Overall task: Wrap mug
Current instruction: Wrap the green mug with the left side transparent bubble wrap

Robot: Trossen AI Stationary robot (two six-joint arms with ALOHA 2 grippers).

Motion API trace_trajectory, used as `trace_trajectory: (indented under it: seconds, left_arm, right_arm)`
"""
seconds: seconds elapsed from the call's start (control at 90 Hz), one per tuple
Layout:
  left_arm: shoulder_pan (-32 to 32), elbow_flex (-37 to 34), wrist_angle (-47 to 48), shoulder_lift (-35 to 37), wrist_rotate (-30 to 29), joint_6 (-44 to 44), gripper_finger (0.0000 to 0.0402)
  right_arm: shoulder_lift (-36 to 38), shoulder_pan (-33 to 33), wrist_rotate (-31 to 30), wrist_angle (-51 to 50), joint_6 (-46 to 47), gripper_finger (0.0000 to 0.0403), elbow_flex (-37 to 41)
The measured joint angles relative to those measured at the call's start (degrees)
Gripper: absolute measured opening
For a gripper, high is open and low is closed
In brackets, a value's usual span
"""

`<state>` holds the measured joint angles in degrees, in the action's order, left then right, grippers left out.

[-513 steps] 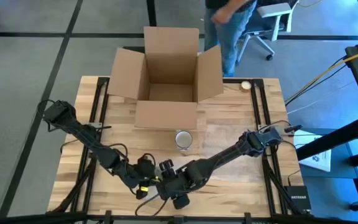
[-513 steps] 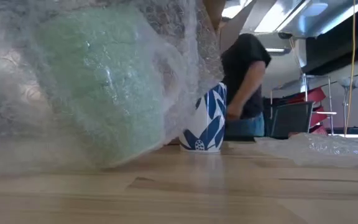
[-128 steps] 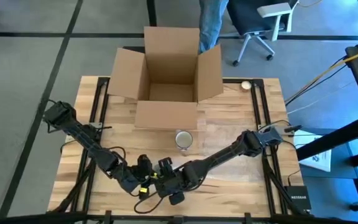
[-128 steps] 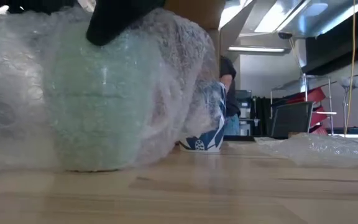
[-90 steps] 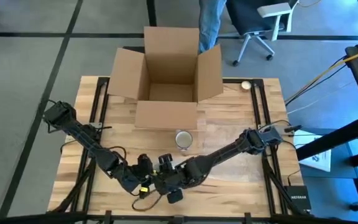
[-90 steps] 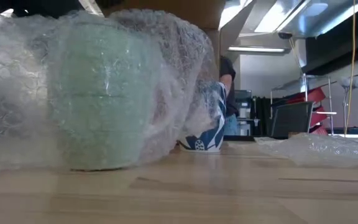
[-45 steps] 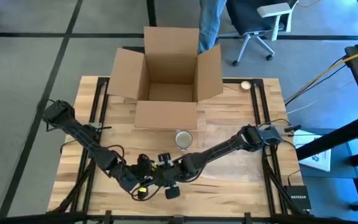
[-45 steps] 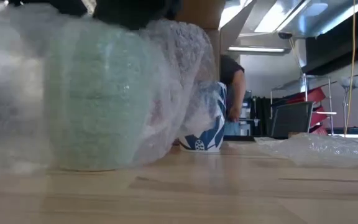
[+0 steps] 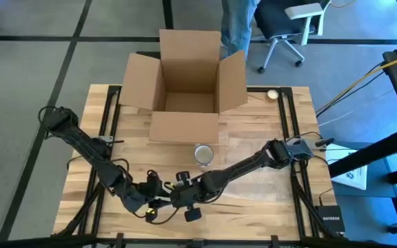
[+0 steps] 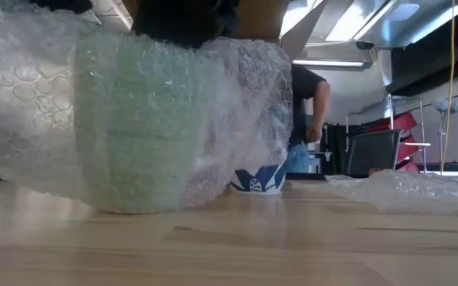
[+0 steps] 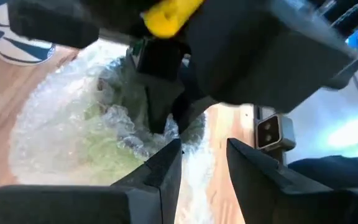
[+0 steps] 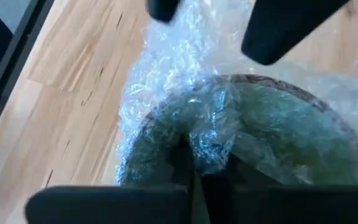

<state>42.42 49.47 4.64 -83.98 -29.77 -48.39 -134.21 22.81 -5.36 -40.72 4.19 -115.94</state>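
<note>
Right gripper (image 12: pixel 197 168) apparently pinching bubble wrap (image 12: pixel 185 68).

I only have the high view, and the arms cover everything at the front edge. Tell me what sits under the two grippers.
Observer: In the low view a green mug stands upright on the table, with bubble wrap round its sides.
Operator: Give me the right gripper's grip.
Observer: The right wrist view shows the right gripper shut on a bunch of the bubble wrap at the mug's mouth, inside the rim.
Operator: Now the left one.
Observer: The left wrist view shows the left gripper open, nothing between its fingers, just short of the wrapped mug.
</note>
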Motion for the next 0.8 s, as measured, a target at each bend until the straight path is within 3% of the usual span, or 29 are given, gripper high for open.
trace_trajectory:
  seconds: [0.411, 0.6, 0.8]
  left_arm:
    - [1.83, 2.03, 6.69, 1.91, 1.6, -5.55, 0.0111]
    - [4.5, 5.39, 12.03, 3.12, -1.5, -4.03, 0.0111]
    - [4.74, 5.6, 19.82, 3.1, -1.52, -8.54, 0.0111]
  right_arm:
    - [-0.62, -0.77, 0.19, 4.22, 0.84, 0.0001, 0.32]
    - [-0.87, -0.06, 3.93, 9.86, 3.06, 0.0001, -0.4]
    - [-0.87, -0.87, 6.32, 13.74, 5.84, 0.0001, -0.49]
